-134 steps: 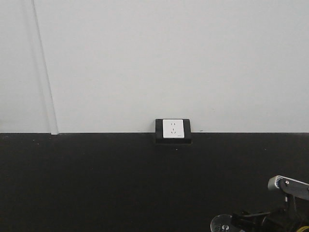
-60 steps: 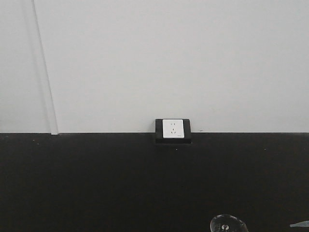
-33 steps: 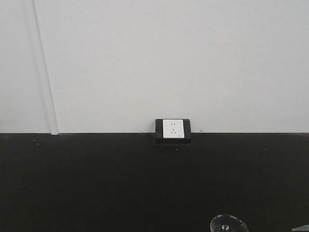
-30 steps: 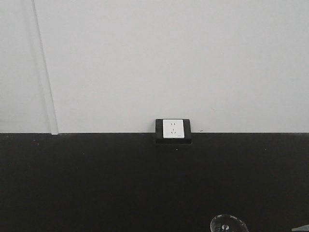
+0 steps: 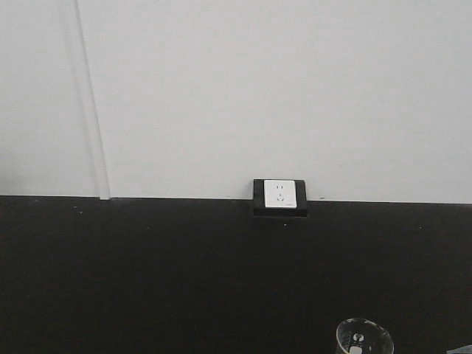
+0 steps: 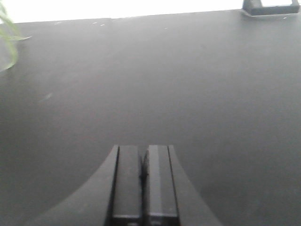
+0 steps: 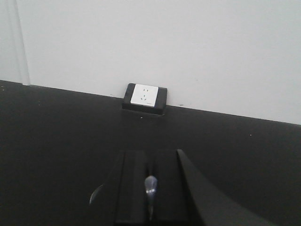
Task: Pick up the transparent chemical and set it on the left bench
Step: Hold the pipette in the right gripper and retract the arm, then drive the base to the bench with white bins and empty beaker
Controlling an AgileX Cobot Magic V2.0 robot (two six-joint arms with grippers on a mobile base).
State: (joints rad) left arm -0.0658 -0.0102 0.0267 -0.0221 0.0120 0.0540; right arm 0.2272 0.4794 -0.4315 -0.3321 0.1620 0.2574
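Observation:
The transparent chemical [image 5: 363, 338], a small clear glass vessel with a round open rim, shows at the bottom edge of the front view, right of centre. In the right wrist view my right gripper [image 7: 149, 153] is shut in front of it. A shiny strip of its glass wall [image 7: 150, 185] is visible beyond the two dark fingers, and a faint arc of the rim shows to their left. My left gripper [image 6: 143, 148] is shut with nothing between its fingers, above a black surface. The left bench is out of view.
A black counter [image 5: 147, 273] runs along a white wall, with a white wall socket [image 5: 279, 194] in a black box at its back edge. The socket also shows in the wrist views [image 7: 144, 95] [image 6: 270, 6]. A blurred green plant [image 6: 6, 40] sits at the left wrist view's far left.
The right arm dropped out of the front view. The front view has since shifted: socket and wall seam lie further right, and the glass vessel sits further right and higher.

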